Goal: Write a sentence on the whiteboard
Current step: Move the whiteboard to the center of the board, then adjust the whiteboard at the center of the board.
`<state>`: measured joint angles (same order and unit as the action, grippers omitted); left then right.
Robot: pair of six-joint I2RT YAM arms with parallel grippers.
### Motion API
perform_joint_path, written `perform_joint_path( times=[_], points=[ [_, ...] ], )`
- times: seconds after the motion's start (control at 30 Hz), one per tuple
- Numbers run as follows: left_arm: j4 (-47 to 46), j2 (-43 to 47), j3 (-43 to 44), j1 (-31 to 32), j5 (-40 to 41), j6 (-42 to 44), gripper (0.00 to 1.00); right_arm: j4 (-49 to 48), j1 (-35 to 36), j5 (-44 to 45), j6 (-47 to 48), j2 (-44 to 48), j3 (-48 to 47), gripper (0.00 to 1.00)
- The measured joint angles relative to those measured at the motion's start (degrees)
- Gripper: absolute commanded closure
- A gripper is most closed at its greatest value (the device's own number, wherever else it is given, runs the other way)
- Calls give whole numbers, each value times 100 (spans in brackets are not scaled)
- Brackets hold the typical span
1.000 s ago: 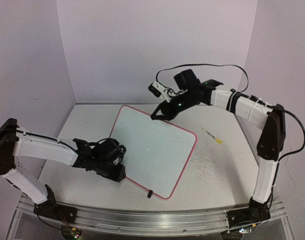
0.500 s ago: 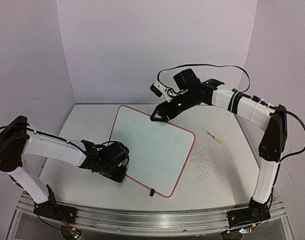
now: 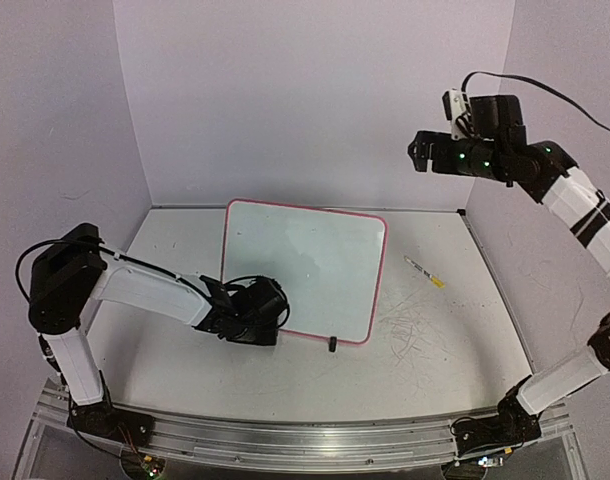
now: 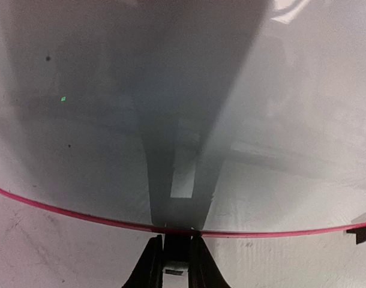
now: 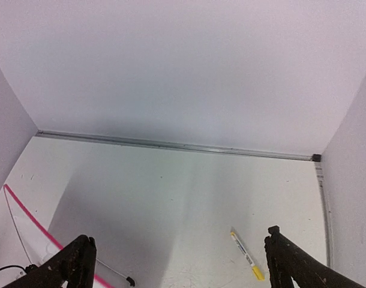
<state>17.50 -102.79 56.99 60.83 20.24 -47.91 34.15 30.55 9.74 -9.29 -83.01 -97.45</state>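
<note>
The whiteboard (image 3: 305, 265) is seen propped at the centre of the surface (image 3: 175, 250), its face tilted toward the overhead camera and its long sides running crosswise. It is a small rectangle with rounded corners, edged by a thin pink-red rim (image 4: 81, 215). The face is glossy white and is crossed by a broad grey reflection in the left wrist view, where a few dark specks are also picked out. A black stand foot (image 3: 331, 344) is seen at the board's 5 o'clock corner, resting on the surface.

The left end effector (image 3: 273, 322) is placed at the board's 7 o'clock, low against the surface. In its own camera view its fingers (image 4: 152, 267) are drawn close together just below the bottom rim, on the board's other black stand foot, which is pinched between them.

The right end effector (image 3: 415, 155) is held high above the surface at the board's 2 o'clock, well apart from it. Its fingers (image 5: 81, 261) are spread wide, and nothing is gripped.

A marker (image 3: 426, 272) with a white barrel and a yellow end is left lying flat on the surface at the board's 3 o'clock, apart from the rim. Faint grey scribble marks (image 3: 410, 330) are seen on the surface at the marker's 6 o'clock. The scene is enclosed by pale lilac walls (image 3: 315, 90).
</note>
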Motion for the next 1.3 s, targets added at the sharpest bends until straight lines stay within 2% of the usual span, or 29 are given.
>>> perform_joint_path(
  times=[0.13, 0.3, 0.4, 0.53, 0.73, 0.8, 1.0, 1.13, 1.3],
  points=[
    [-112, -640, 720, -6, 268, -400, 100, -116, 51, 390, -38, 701, 810, 4],
    [-366, -1155, 1274, -20, 413, -620, 97, -100, 104, 190, -102, 1052, 1926, 9],
    [-567, -1247, 1316, -18, 416, -626, 86, -205, 396, -27, -272, 1069, 2591, 9],
    [-748, -1271, 1312, -1, 399, -620, 68, -552, 1153, -298, -573, 917, 3462, 11],
    [-1272, -1198, 1222, 265, 351, -447, 50, -1476, 1932, -582, -974, -15, 4128, 18],
    [-1342, -1052, 1090, 330, 347, -368, 44, -1729, 1993, -606, -1085, -286, 4293, 22],
    [-1505, -120, 564, 421, 274, -102, 29, -2212, 2056, -320, -1325, -762, 4450, 25],
    [-1639, 612, 80, 413, 161, 121, 24, -2525, 2015, -174, -1397, -906, 4451, 38],
    [-1655, 1752, -817, 46, -420, 473, 16, -3056, 1792, -350, -1339, -1139, 4627, 39]
  ],
)
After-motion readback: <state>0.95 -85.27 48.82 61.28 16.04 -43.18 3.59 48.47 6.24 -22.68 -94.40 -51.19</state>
